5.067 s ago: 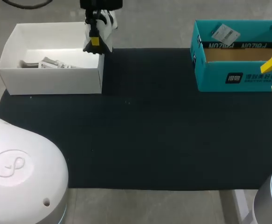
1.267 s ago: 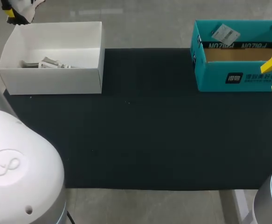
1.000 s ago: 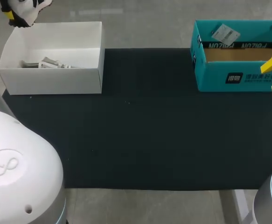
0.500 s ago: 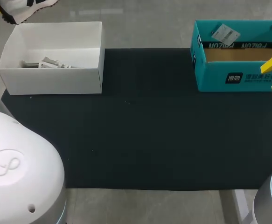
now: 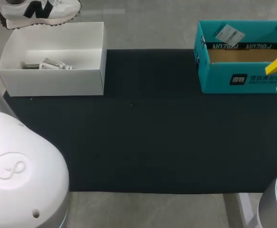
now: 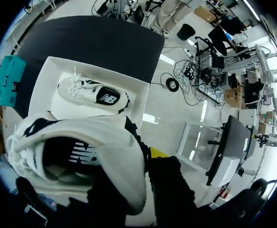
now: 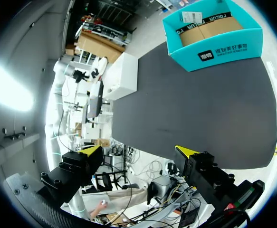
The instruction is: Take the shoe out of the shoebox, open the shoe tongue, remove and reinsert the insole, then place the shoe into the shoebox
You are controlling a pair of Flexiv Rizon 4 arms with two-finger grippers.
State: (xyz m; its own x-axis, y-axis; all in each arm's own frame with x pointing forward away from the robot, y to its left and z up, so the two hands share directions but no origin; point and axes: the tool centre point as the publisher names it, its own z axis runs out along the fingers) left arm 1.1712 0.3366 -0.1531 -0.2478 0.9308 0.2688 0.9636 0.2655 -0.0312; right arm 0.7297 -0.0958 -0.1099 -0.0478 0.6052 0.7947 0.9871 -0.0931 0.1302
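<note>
Shoe (image 5: 38, 10): held clear of the white shoebox (image 5: 52, 84) and, within the last second, swung side-on above its far wall.
Left gripper (image 6: 148, 159): clamped on the shoe's heel collar.
Right gripper (image 7: 138, 151): fingers wide, holding nothing, well apart from the shoebox.
Return to the shoebox under way; placing it in pending.

Shoe (image 5: 38, 10) was white with a black logo, box (image 5: 52, 80) was white, teal box (image 5: 243, 78) bore white print and was brown inside, table top was black above a grey floor (image 5: 148, 209), right hand (image 7: 138, 151) was black with yellow tips
</note>
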